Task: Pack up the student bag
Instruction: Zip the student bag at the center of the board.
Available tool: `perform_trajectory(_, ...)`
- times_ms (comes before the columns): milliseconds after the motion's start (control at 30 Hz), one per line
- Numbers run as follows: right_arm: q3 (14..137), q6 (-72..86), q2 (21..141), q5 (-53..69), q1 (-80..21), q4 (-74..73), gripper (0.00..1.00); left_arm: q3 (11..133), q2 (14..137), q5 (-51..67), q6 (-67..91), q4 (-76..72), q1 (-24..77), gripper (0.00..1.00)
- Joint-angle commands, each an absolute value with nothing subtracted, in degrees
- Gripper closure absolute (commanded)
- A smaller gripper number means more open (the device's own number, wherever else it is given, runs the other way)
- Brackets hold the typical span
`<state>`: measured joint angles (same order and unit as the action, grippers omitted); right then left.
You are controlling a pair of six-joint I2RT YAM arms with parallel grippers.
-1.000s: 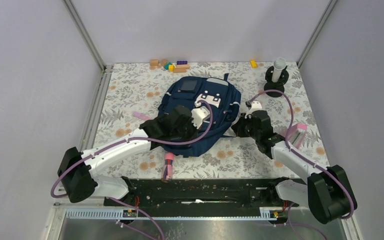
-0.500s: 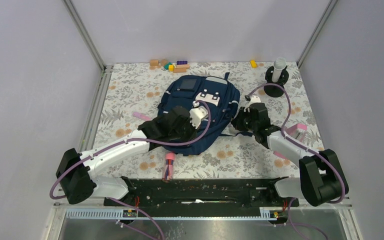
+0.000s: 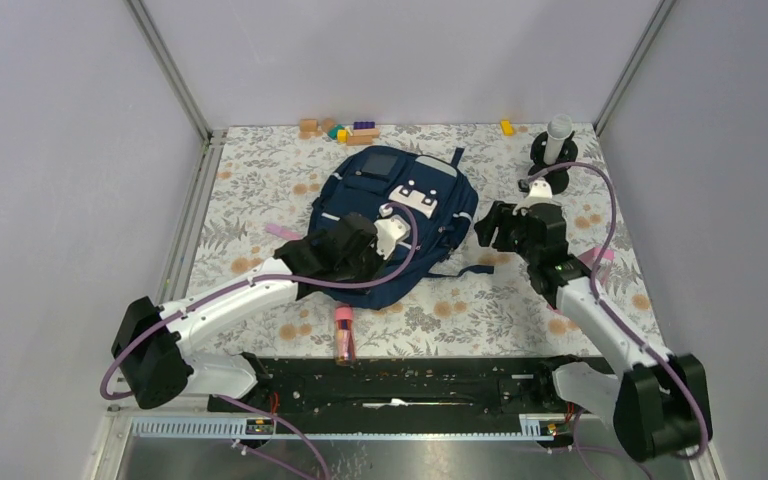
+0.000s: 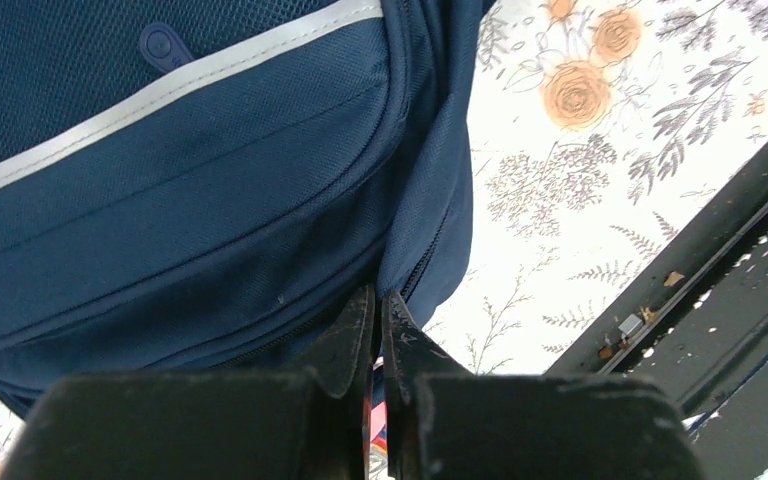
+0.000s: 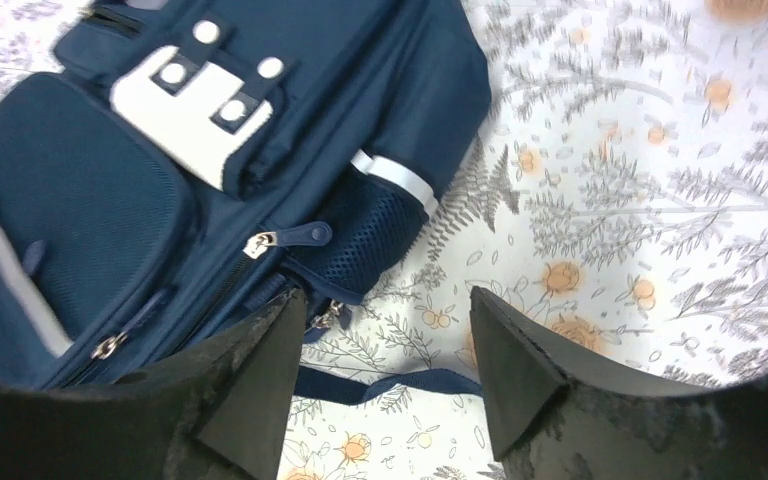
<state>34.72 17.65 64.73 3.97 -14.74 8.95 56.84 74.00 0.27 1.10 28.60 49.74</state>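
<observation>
Bright, even light falls from overhead, so shadows on the flowered bench point(image 3: 260, 190) are faint and soft, with no glare anywhere. In both wrist views the dark jaws blur at the bottom edge, while the student bag's point(image 4: 160, 200) weave shows crisp.

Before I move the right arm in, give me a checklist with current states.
1. Left claw shut on the student bag fabric by a zipper: ok.
2. Right claw open, nothing in it: ok.
3. Right claw seems clear of the bag, beside its mesh side pocket: ok.
4. A compartment open for packing: not ok, none shows open.
5. Pink tube lying free on the table near the bag: ok.
</observation>
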Motion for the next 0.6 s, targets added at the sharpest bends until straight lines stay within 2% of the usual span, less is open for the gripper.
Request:
perform_trajectory(0,36.9,11.0,58.5,5.8,-14.6,2.0,0.3,59.9,73.3,-3.6,-0.5,30.6,48.9,1.0)
perform_trajectory(100,40.5,6.6,59.7,13.1,-14.5,-1.9,0.3,59.8,73.6,-3.8,-1.1,31.0,48.5,1.0)
perform_trajectory(367,45.7,-7.3,70.2,30.9,-14.6,1.8,0.31,61.5,74.3,-4.0,-0.8,32.6,44.6,1.0)
perform_trajectory(567,49.8,-16.0,80.0,38.7,-14.7,4.0,0.31,61.9,74.0,-0.7,-0.6,32.6,42.3,1.0)
